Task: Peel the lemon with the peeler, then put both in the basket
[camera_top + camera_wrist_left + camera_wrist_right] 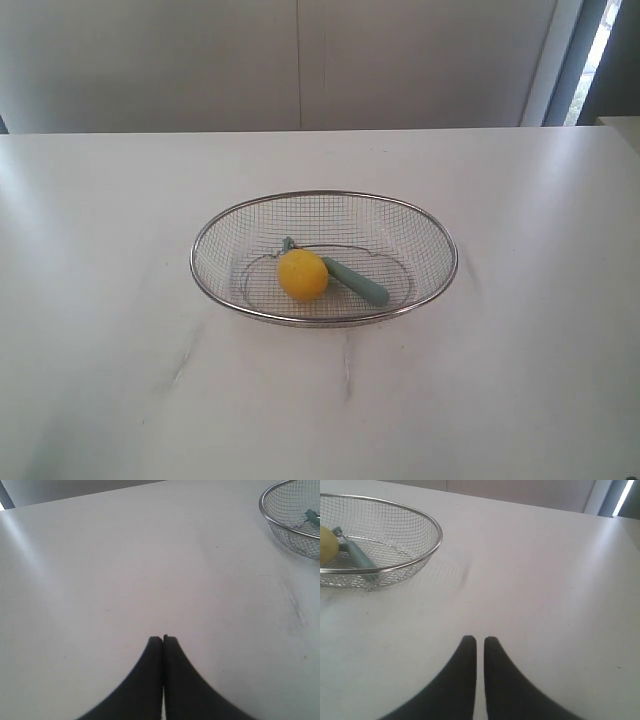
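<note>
Silver wire mesh, finely woven under a thick metal rim, forms the shallow oval basket point(322, 193); you will find it at the centre of the exterior frame, on the smooth white table point(520, 380). Inside it, left of the basket's middle, lies the lemon point(303, 274), bright yellow, smooth and nearly round. It touches the peeler point(358, 282), whose pale teal handle slants toward the lower right.

Your left end effector point(163, 638) is clenched, its tapered black fingers pressed together on nothing, and the basket lies well apart from it. Your right end effector point(480, 639) is all but closed, with a thin slit between the fingers and nothing gripped. Basket, lemon and peeler lie well apart from it too.
</note>
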You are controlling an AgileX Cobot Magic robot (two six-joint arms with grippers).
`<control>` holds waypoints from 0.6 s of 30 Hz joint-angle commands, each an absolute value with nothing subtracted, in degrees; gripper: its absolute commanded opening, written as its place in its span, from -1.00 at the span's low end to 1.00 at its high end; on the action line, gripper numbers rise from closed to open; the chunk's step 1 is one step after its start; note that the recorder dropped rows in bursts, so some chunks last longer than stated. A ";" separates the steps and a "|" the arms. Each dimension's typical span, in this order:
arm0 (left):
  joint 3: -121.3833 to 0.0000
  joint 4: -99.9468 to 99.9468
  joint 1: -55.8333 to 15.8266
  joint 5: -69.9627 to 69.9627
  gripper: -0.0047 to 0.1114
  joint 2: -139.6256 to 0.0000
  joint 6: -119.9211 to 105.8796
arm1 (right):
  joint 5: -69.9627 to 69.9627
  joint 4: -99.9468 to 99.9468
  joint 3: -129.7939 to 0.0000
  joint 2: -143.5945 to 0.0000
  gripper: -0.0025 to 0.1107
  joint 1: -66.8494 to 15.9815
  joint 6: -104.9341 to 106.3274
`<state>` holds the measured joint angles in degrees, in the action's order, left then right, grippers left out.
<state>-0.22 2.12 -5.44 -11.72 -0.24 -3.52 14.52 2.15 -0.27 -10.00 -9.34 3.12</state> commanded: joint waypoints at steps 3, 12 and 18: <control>0.00 2.29 -5.36 -11.54 -0.92 0.00 -3.43 | 13.63 2.60 0.00 -9.77 -0.84 -9.59 3.78; 0.00 2.29 -5.36 -11.67 -0.92 0.00 -3.43 | 12.27 2.50 0.00 0.00 -0.84 -9.32 3.67; 0.00 2.29 -5.36 -11.51 -0.92 0.00 -3.43 | 12.27 2.50 0.00 0.00 -0.84 -8.83 3.67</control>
<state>-0.22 1.99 -5.44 -11.62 -0.24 -3.52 13.17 2.15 -0.27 -0.39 -9.22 3.22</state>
